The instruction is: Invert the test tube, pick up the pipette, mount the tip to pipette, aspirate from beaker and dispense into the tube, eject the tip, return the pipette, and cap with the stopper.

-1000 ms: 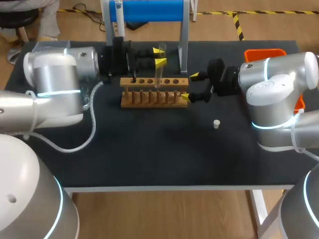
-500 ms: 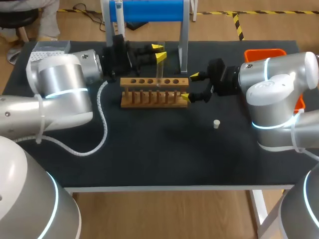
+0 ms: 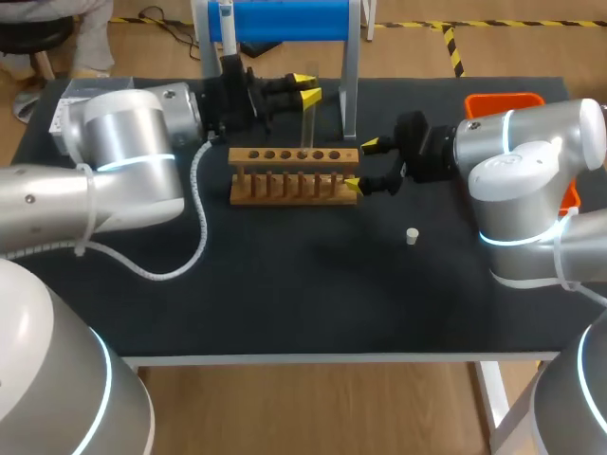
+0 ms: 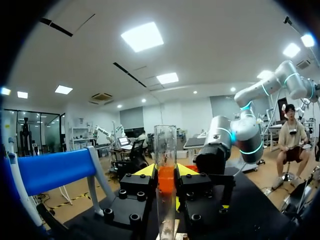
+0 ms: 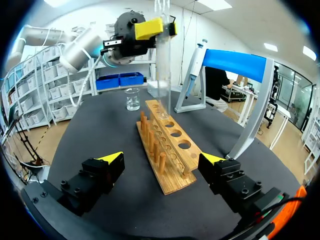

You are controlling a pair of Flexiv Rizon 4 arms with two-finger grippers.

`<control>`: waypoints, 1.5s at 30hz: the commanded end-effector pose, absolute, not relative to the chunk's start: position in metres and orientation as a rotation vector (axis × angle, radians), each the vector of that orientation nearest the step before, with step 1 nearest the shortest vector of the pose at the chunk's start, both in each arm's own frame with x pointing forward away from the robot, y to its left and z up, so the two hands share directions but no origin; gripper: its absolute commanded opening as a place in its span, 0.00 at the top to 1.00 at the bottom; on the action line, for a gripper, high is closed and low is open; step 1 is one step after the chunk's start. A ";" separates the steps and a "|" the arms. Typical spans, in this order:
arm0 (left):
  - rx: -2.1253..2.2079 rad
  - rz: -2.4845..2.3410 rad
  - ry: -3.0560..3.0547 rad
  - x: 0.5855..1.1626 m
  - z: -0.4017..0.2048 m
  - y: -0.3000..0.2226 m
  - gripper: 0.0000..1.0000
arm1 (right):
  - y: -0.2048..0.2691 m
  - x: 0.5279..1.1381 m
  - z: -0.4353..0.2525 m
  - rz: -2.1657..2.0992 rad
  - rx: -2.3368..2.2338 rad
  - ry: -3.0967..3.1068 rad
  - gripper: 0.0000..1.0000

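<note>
Glass test tube upright over wooden rack.

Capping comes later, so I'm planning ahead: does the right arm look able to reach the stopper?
Probably yes: the stopper lies by itself close to the open, empty right gripper.

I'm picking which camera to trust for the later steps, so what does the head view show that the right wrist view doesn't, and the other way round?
Only the head view shows the white stopper, lying on the table. Only the right wrist view shows the glass beaker, beyond the wooden rack. Both show the test tube held upright in the left jaws, that rack, and the open right jaws.
</note>
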State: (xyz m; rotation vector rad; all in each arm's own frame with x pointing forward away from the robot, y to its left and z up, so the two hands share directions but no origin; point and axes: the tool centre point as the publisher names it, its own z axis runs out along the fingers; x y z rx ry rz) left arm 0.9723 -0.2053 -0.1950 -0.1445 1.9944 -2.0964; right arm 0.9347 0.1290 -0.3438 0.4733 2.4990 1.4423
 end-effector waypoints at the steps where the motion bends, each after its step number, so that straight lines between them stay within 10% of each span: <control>1: -0.127 -2.115 1.994 0.981 -0.204 -0.208 1.00 | 0.128 0.935 -0.344 1.445 0.472 2.498 0.00; 45: 0.010 -2.063 1.991 0.981 -0.235 -0.201 1.00 | 0.128 0.935 -0.344 1.445 0.472 2.498 0.00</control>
